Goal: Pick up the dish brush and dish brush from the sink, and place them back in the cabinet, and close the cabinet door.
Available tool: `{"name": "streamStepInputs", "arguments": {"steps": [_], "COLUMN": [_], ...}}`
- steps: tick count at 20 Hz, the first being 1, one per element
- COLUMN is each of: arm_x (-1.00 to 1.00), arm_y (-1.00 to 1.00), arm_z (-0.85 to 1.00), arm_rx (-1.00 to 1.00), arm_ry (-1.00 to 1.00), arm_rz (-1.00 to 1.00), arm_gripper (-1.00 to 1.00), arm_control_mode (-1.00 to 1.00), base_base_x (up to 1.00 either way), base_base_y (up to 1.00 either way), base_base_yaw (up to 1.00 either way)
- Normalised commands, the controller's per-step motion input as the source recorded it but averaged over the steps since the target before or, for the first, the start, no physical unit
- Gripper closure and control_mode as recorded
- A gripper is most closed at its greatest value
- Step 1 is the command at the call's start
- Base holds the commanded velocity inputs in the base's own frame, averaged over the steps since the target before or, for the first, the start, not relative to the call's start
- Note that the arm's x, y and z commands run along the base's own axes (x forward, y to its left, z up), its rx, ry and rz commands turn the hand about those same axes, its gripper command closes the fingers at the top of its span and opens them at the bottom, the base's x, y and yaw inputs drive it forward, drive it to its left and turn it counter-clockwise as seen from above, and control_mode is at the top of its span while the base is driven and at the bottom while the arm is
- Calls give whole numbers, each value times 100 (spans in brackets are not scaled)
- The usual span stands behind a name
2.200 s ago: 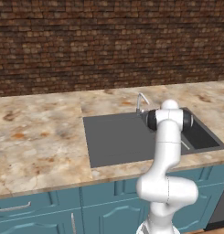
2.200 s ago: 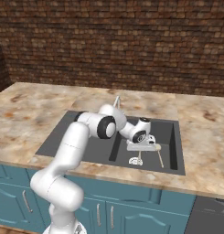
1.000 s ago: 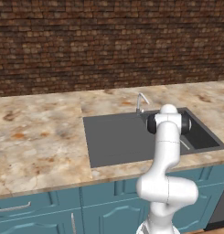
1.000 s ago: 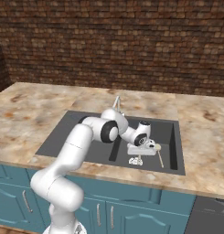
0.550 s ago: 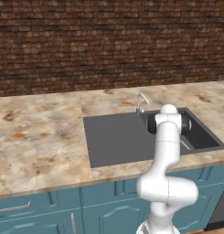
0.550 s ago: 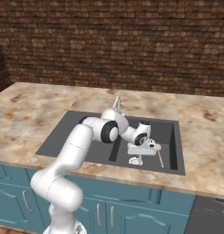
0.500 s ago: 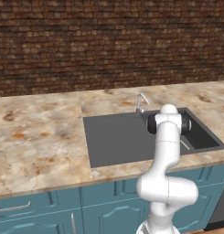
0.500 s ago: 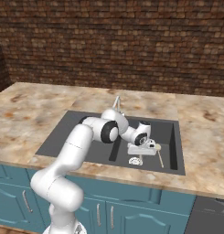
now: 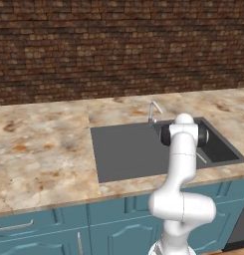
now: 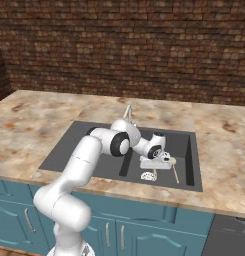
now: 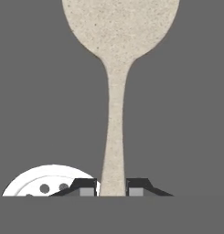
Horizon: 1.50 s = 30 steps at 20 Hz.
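Observation:
A pale beige dish brush point(image 11: 114, 91) lies on the floor of the dark grey sink point(image 10: 79, 147). Its round head points away from the hand and its thin handle runs back between my finger tips. My gripper point(image 11: 112, 187) is shut on that handle, one dark tip pressed against each side. In the right base view the gripper point(image 10: 153, 167) is down in the right half of the basin, with a second brush point(image 10: 173, 169) beside it. The left base view has a sliver of the second brush point(image 9: 201, 158) past the arm. The cabinet and its door are out of view.
The round silvery drain point(image 10: 149, 176) sits just beside the gripper. A small grey faucet point(image 9: 153, 110) stands at the sink's back rim. Marbled counter point(image 9: 44, 154) surrounds the basin, a brick wall rises behind it, and low teal cupboards point(image 10: 144, 230) sit below.
The hand has sunk a little lower onto the sink floor over the brush handle. The arm has otherwise hardly moved, and the brush lies where it was.

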Motion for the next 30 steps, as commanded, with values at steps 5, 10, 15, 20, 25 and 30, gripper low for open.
{"name": "streamStepInputs", "arguments": {"steps": [5,10,15,20,25,30], "arm_x": [0,0,0,0,0,-1], "arm_y": [-11,-15,-9,-2,0,0], "arm_z": [18,20,24,31,37,40], "arm_rx": [0,1,1,1,0,0], "arm_ry": [0,0,0,0,0,0], "arm_rz": [0,0,0,0,-2,-2], "arm_gripper": [100,100,100,100,100,100], "arm_control_mode": [-100,-100,-100,-100,-100,-100], "base_base_x": [0,0,0,0,0,0], "base_base_y": [0,0,0,0,0,0], "base_base_yaw": [0,0,0,0,0,0]}}
